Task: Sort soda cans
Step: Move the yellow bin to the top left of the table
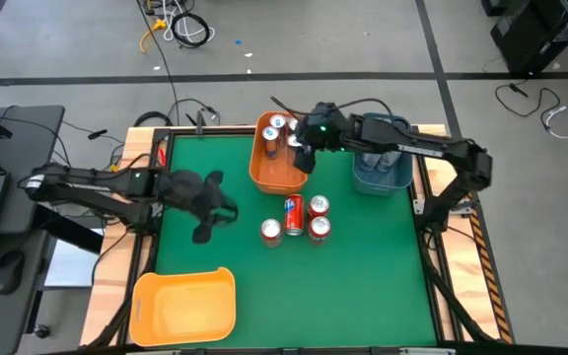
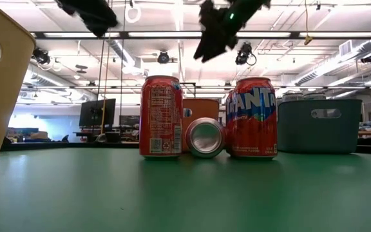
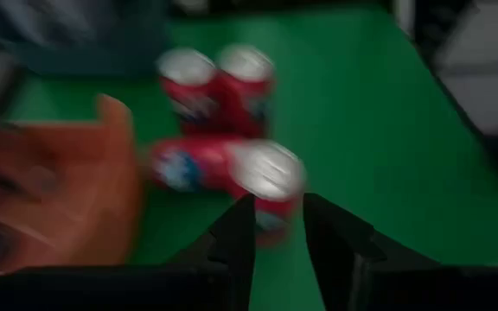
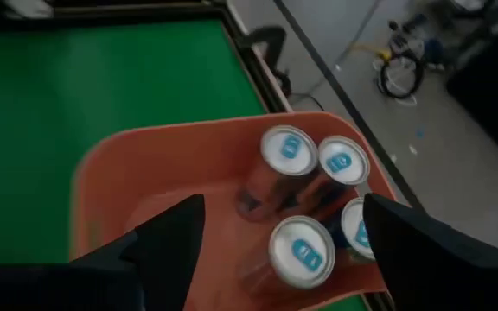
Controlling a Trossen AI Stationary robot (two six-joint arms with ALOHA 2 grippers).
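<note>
The yellow bin (image 1: 183,306) sits at the near left corner of the green tabletop (image 1: 363,276); nothing shows inside it from above.

The left tool (image 1: 205,209) hangs over the left half of the tabletop, clear of the cans. In the left wrist view its fingers (image 3: 239,231) stand a narrow gap apart with nothing between them, pointing toward the red cans.

Four red cans (image 1: 295,219) form a tight cluster near the middle of the tabletop, to the right of the left tool. Three stand upright. One lying red can (image 2: 205,137) rests on its side between them, its silver end facing the low camera. In the low view an upright can (image 2: 161,117) shows its label panel on the left and another upright can (image 2: 252,117) shows its brand lettering on the right, both just beside the lying one.

The orange bin (image 1: 276,170) stands at the far middle of the tabletop, beyond the red cluster. Four dark cans (image 4: 311,199) with silver tops stand grouped in its far end.

The right tool (image 4: 279,238) hovers over the orange bin, above those cans. Its fingers (image 4: 175,233) are spread wide and hold nothing.

The blue bin (image 1: 383,168) stands just right of the orange bin, under the right arm; its contents cannot be made out.
</note>
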